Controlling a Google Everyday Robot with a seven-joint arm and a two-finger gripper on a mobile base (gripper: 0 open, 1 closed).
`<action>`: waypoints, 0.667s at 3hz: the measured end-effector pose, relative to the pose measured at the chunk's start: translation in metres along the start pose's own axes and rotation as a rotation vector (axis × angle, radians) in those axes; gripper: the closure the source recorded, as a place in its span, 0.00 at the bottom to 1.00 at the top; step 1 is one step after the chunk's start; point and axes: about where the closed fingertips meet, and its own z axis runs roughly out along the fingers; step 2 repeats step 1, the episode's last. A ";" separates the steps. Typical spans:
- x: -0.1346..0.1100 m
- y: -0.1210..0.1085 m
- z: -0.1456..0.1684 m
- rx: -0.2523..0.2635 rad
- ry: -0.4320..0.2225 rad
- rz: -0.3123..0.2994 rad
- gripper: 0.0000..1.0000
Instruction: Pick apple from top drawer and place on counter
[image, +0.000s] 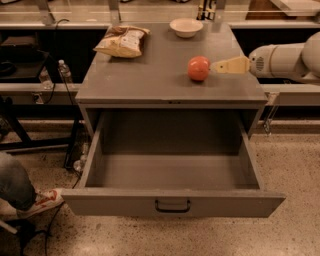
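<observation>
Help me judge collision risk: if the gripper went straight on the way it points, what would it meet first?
Most likely the apple: the gripper points across the counter, and the apple sits just ahead of it at seemingly the same height.

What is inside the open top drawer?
Only its bare grey floor shows in the top drawer; the strip behind its front panel is hidden. The apple sits on the counter, the gripper beside it.
</observation>
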 end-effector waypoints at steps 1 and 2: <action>0.006 -0.016 -0.051 0.100 -0.029 0.045 0.00; 0.006 -0.016 -0.051 0.100 -0.029 0.045 0.00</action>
